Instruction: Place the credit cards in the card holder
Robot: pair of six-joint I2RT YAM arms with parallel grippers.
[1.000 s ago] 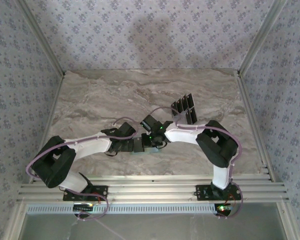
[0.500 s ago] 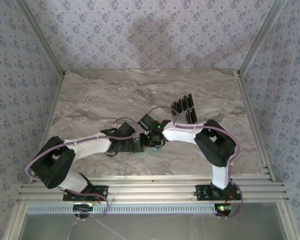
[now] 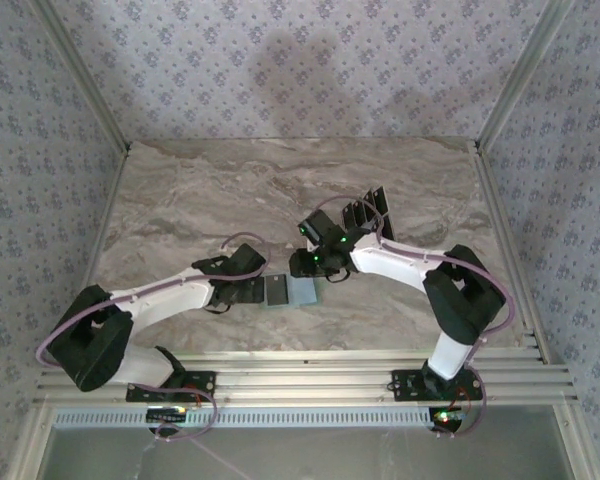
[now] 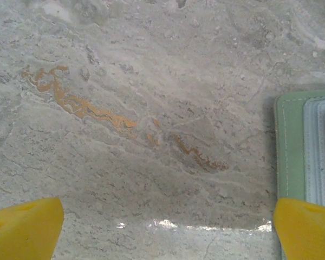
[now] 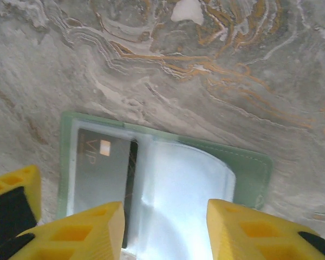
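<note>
Looking down through the right wrist camera, I see the card holder (image 5: 249, 168) lying open and flat on the worktop (image 5: 216, 65), its pale green border framing two clear pockets side by side. One dark card (image 5: 100, 173) with a small light chip sits in the left pocket of that view. The other pocket looks pale and glossy, and I cannot tell whether anything is inside it. The right end effector (image 5: 165, 227) hangs over the holder with its yellow fingers (image 5: 81, 230) spread apart and nothing gripped between them. From the top camera, the holder lies in the near middle of the worktop, one half dark and one half pale. The left end effector (image 3: 248, 292) sits just to its left. In the left wrist view its yellow fingertips (image 4: 21, 225) stand wide apart, holding nothing, and the holder's stitched green edge meets the right fingertip, though I cannot tell whether they touch. The other credit cards (image 3: 368, 210) are fanned out farther back and to the right, partly hidden behind the right arm (image 3: 400, 268).
</note>
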